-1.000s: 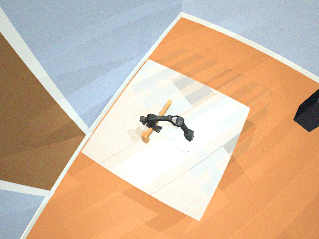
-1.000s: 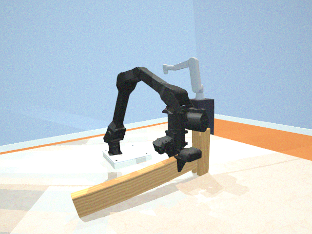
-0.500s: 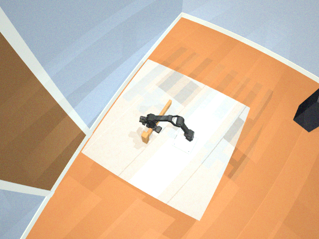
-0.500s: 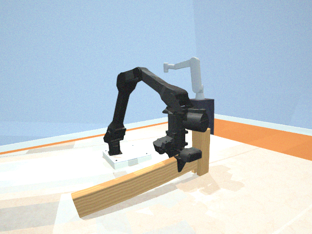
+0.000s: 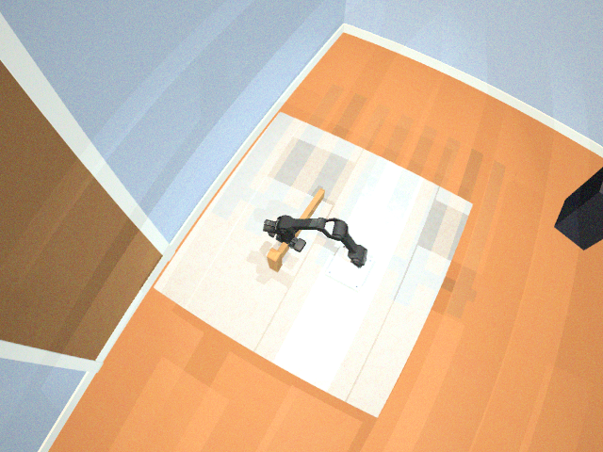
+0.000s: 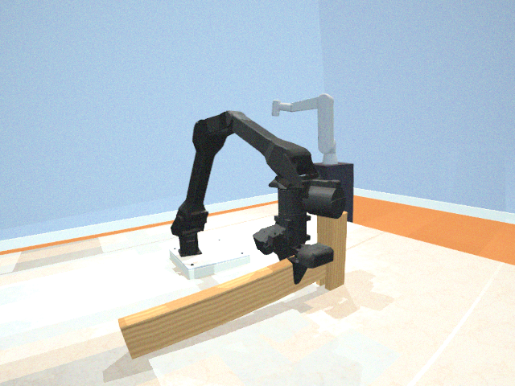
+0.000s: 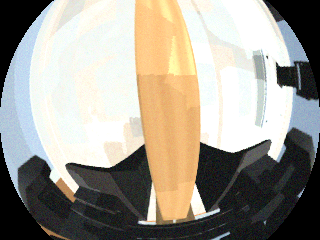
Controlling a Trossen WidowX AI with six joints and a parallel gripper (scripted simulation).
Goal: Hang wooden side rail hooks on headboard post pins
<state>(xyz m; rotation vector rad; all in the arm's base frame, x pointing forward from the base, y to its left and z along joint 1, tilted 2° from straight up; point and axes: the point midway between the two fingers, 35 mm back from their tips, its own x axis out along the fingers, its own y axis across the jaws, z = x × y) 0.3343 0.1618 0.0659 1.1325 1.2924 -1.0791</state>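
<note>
The wooden side rail (image 5: 315, 201) (image 6: 208, 302) (image 7: 167, 110) runs from the upright headboard post (image 5: 274, 261) (image 6: 335, 249) toward the front left of the exterior view. Its far end is low, with its bottom corner seemingly touching the table; its post end is raised a little. My gripper (image 6: 290, 268) (image 7: 172, 155) points down and is shut on the rail close to the post, one finger on each side. The rail's end is against or very near the post. The hooks, the slot and the pins are hidden, so I cannot tell whether the hooks sit on the pins.
My arm's white base plate (image 5: 356, 277) (image 6: 216, 264) is on the table beside the rail. The pale table top (image 5: 311, 330) (image 6: 415, 307) extends around it. A grey arm (image 6: 325, 125) on a dark pedestal (image 6: 348, 182) stands in the background behind the post.
</note>
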